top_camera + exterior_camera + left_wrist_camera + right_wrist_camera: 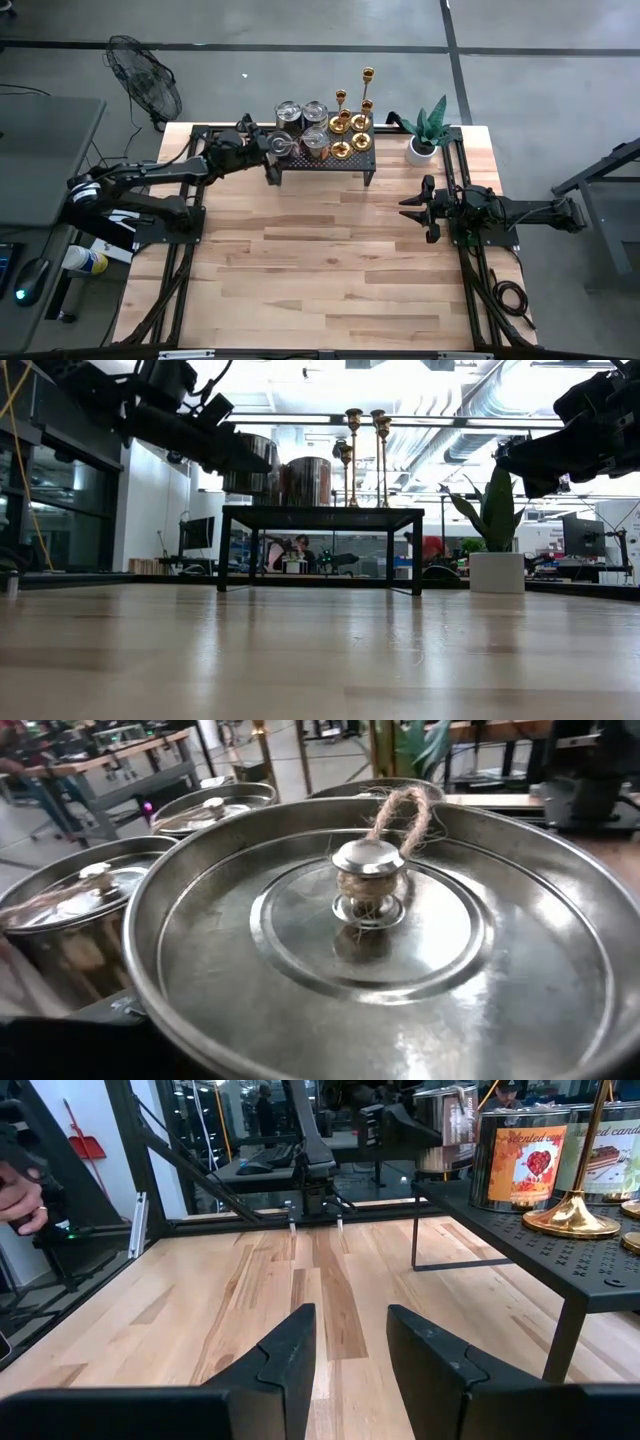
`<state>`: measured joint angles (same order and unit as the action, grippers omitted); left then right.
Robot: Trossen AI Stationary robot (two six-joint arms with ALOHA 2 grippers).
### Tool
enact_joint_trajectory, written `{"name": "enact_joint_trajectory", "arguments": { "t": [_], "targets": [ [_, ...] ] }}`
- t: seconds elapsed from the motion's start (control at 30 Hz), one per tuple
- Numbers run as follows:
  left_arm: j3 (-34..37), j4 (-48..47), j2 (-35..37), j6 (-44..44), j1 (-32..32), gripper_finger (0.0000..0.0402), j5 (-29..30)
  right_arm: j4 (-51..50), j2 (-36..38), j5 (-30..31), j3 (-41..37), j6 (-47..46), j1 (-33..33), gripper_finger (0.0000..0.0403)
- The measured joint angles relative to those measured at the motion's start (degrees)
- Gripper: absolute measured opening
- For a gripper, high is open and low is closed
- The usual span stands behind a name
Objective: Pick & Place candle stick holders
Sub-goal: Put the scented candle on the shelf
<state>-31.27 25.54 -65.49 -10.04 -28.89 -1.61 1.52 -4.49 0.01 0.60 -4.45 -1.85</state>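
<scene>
Hovering left gripper (281, 146) spread wide around a metal tin it holds; right gripper (350, 1355) parted, empty, over the table (330, 260). Candle stick holders (352, 125) stand on the black shelf (322, 162).

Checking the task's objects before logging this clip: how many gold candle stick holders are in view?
4 candle stick holders, all on the black rack: two beside the tins, two toward the plant. Their stems overlap, so another could be hidden.
</scene>
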Motion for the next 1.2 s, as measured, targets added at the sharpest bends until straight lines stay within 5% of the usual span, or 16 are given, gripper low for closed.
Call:
{"name": "enact_joint_trajectory", "arguments": {
  "t": [0.67,1.2],
  "targets": [
    [-0.09,1.06,-1.36,-0.2,-2.21,0.0353,-3.55,0.01,0.0,-0.01,0.02,0.0,0.01,0.0117],
    [-0.09,-1.39,-0.53,-1.73,-3.55,0.0353,2.54,0.0,0.0,-0.02,0.01,-0.01,0.02,0.0117]
  ]
}}
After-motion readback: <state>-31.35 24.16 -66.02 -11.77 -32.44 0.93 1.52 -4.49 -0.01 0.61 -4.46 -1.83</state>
